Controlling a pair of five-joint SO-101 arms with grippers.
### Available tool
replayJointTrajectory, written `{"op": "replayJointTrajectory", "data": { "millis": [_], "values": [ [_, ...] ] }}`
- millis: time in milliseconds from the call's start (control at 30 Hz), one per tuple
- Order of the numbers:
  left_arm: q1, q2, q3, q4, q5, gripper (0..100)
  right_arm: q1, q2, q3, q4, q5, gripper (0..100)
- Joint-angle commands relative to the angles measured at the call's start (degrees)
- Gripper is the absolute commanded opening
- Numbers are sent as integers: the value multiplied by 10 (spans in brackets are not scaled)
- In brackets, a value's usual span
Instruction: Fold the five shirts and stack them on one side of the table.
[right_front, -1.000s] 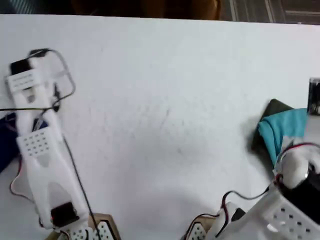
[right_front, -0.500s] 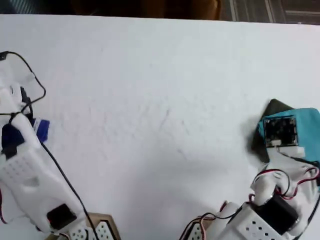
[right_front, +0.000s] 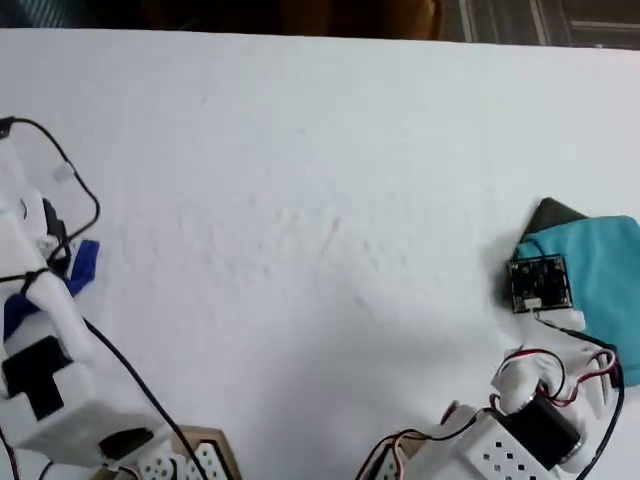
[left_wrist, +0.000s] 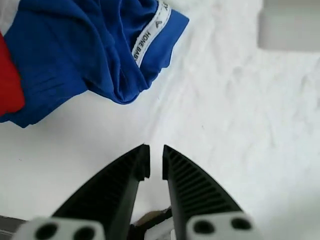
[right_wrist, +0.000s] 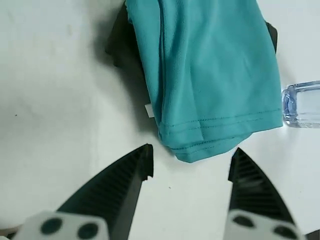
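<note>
A folded teal shirt (right_wrist: 215, 75) lies on top of a dark shirt (right_wrist: 120, 40) at the table's right edge, the teal shirt (right_front: 612, 275) covering most of the dark shirt (right_front: 550, 213). My right gripper (right_wrist: 192, 162) is open just in front of the teal shirt's hem, holding nothing. At the left edge a crumpled blue shirt (left_wrist: 95, 55) lies beside a red shirt (left_wrist: 7, 75); a corner of the blue shirt (right_front: 84, 262) sticks out beside the left arm (right_front: 45, 350). My left gripper (left_wrist: 155, 160) is nearly shut and empty, a short way from the blue shirt.
White cloth covers the table (right_front: 320, 200), with wide open room across its middle. A clear plastic object (right_wrist: 302, 105) lies beside the teal shirt. The right arm's base and cables (right_front: 520, 430) sit at the near right edge.
The left arm has swung back from the table toward the left near corner. The right arm's wrist has come in over the near left corner of the teal shirt.
</note>
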Motion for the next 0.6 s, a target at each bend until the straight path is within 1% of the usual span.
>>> {"op": "replayJointTrajectory", "data": {
  "millis": [0, 167, 267, 367, 467, 567],
  "values": [
    [-5, -37, 29, 0, -7, 68, 9, 2, -3, 0, 2, 251],
    [-5, -37, 54, -15, -8, 68, 11, 2, -3, 5, 1, 251],
    [-5, -37, 57, -30, -10, 68, 11, -2, -5, 26, -1, 251],
    [-5, -37, 53, -54, -55, 68, 11, 2, -23, 54, -37, 251],
    [-8, -37, 53, -88, -104, 68, 12, -2, -53, 61, -53, 251],
    [-25, -37, 56, -133, -121, 68, 7, -1, -96, 68, -90, 251]
  ]
}}
